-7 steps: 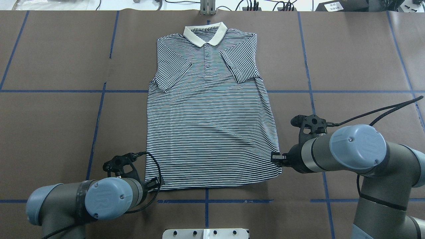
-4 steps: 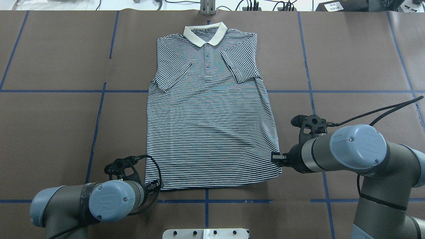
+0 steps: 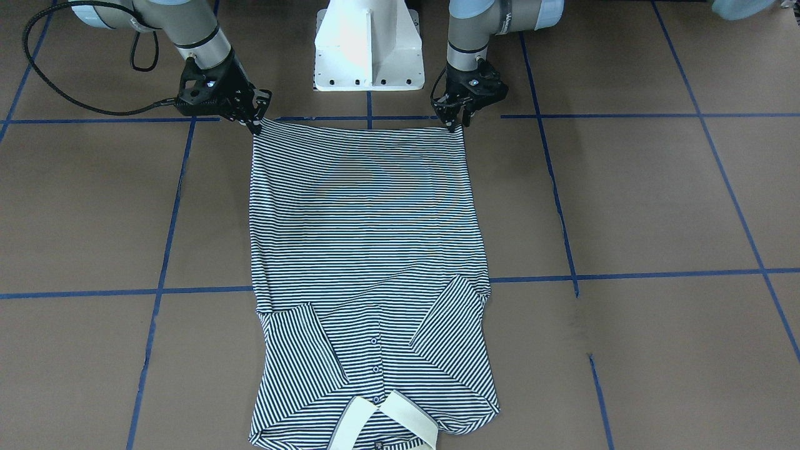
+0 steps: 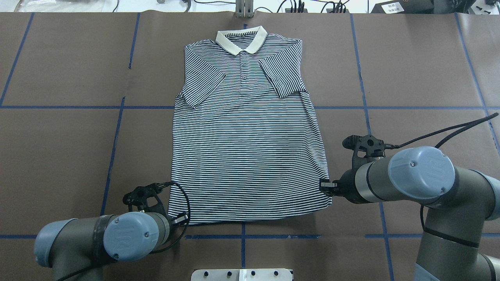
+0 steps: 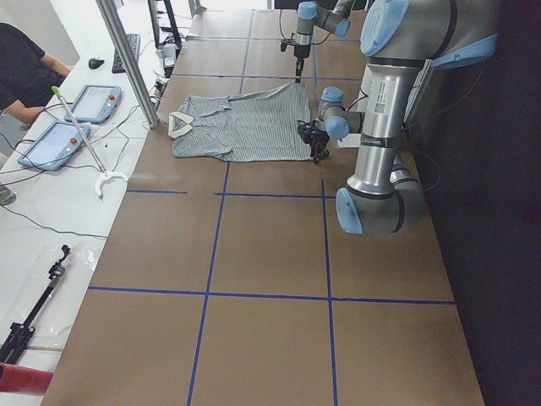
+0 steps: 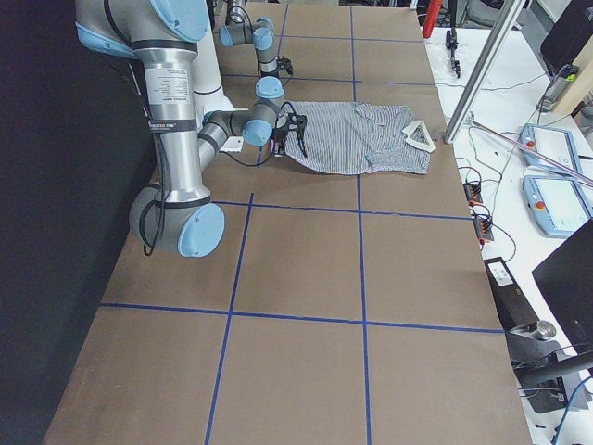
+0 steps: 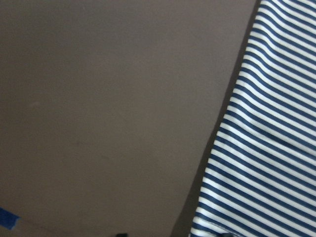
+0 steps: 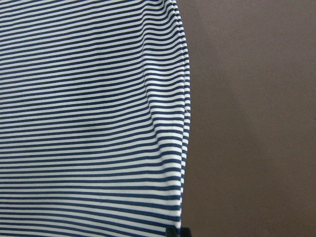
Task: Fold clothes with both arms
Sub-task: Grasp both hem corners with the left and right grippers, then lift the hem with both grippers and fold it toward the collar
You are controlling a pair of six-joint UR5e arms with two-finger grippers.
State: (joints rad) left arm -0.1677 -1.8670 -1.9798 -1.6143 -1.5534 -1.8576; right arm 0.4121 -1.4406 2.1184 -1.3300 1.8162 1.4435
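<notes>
The striped polo shirt (image 4: 246, 156) lies flat, front up, on the brown table. Its cream collar (image 4: 241, 39) is at the far side and both sleeves are folded in over the chest. My left gripper (image 4: 180, 218) is closing on the hem's near-left corner, which also shows in the front-facing view (image 3: 458, 123). My right gripper (image 4: 325, 186) is shut on the hem's near-right corner (image 3: 256, 123). The hem runs straight between them. The wrist views show only the striped cloth edges (image 7: 266, 148) (image 8: 89, 123) against the table.
The white pedestal base (image 3: 369, 44) stands just behind the hem. Blue tape lines (image 4: 117, 128) cross the brown table cover. Tablets (image 5: 93, 101) and a metal post (image 5: 127, 59) stand on the white bench beyond the collar side. Bare table lies on both sides of the shirt.
My left gripper has lowered slightly and is closing on the hem corner. The lower shirt looks much the same. The right arm has not moved.
</notes>
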